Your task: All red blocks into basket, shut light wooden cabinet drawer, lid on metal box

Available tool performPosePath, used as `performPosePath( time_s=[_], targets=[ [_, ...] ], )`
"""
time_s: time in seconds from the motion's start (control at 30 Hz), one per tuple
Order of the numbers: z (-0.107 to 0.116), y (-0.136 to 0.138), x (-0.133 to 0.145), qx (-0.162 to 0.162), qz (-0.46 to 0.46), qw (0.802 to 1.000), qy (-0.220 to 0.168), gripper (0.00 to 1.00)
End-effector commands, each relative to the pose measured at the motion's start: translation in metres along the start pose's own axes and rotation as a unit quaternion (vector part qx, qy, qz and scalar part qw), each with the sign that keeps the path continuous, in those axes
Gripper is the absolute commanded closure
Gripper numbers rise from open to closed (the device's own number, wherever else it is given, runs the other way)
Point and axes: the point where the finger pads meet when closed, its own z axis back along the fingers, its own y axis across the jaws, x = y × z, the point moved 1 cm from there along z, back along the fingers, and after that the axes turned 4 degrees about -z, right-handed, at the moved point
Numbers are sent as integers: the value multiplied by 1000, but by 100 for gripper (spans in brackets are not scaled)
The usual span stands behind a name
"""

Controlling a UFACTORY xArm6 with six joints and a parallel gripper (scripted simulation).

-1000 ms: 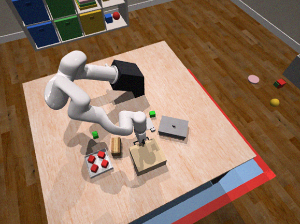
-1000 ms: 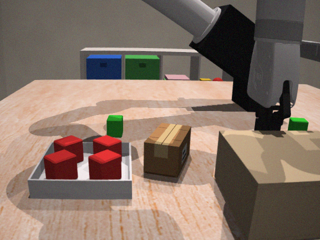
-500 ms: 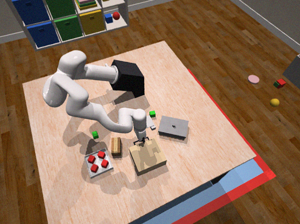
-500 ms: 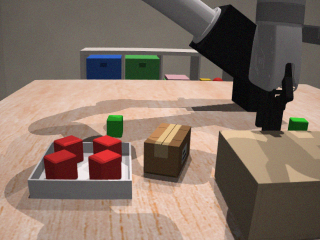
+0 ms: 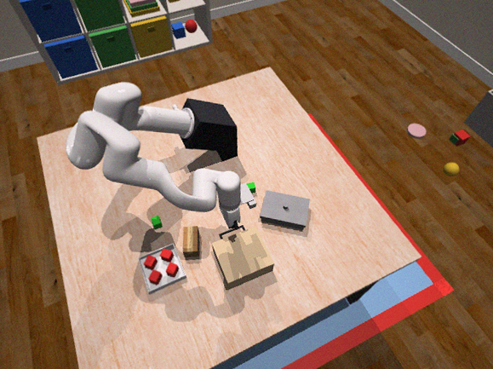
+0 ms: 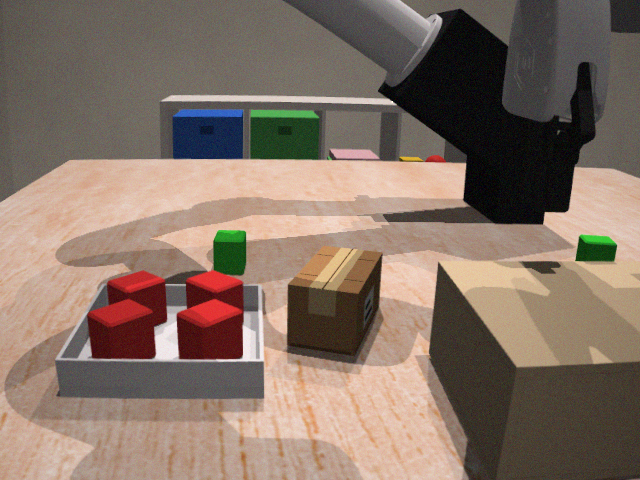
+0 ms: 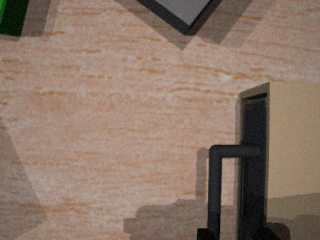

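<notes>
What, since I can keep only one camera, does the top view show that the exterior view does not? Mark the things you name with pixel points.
Only top: the metal box [image 5: 276, 202] [image 7: 186, 9], the drawer's handle [image 5: 225, 233] [image 7: 214, 190] and a yellow ball [image 5: 451, 169] on the floor.
Only exterior: the label [image 6: 368, 306] on the small carton's side.
Both: the basket [image 5: 167, 284] [image 6: 160, 379] holding four red blocks [image 5: 171, 268] [image 6: 210, 335], two green blocks [image 5: 155, 222] [image 6: 229, 253] [image 7: 10, 20], the cabinet [image 5: 241, 257] [image 6: 584, 310] [image 7: 295, 140] and the small carton [image 5: 191, 240] [image 6: 323, 320].
</notes>
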Motion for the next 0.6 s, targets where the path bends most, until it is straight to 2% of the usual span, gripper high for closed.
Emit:
performPosePath(
  time_s=[0.0,0.13,0.57],
  targets=[
    [23,1,0,1,-1,1000,0,76],
    [34,1,0,1,-1,1000,0,76],
    [49,1,0,1,-1,1000,0,76]
  ],
)
